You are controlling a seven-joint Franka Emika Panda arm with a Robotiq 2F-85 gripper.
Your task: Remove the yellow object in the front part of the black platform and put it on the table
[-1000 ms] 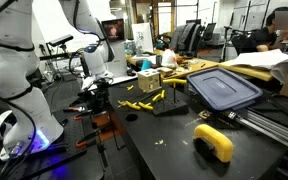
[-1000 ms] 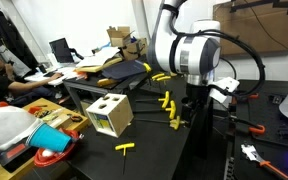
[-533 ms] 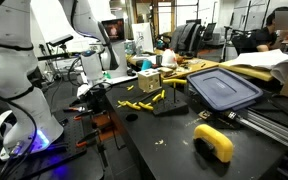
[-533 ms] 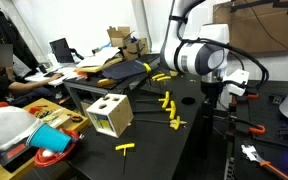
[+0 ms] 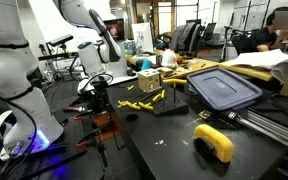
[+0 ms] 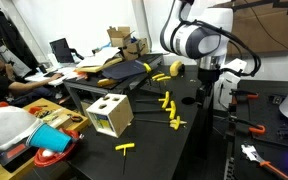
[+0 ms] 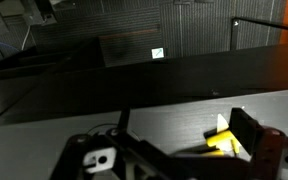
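The black platform [image 5: 172, 108] lies low on the black table [image 5: 164, 150]. A yellow T-shaped piece [image 5: 159, 97] stands at its near-left part; it also shows in an exterior view [image 6: 166, 100]. More yellow pieces [image 5: 134, 104] lie on the table beside it. My gripper [image 5: 94, 92] hangs off to the side of the platform, apart from the pieces, and also shows in an exterior view [image 6: 206, 88]. In the wrist view the gripper [image 7: 174, 150] looks open and empty, with yellow pieces [image 7: 224, 142] on the table by the right finger [image 7: 252, 135].
A blue-grey bin lid [image 5: 224, 88] lies behind the platform. A big yellow arch [image 5: 214, 142] sits near the table's front. A wooden box [image 6: 109, 115] and a loose yellow piece [image 6: 126, 148] sit at a table edge. Tools [image 6: 249, 125] lie beside the robot base.
The arm has swung and lifted a little: the gripper rose from low beside the yellow pieces to slightly higher up. The yellow pieces have not moved.
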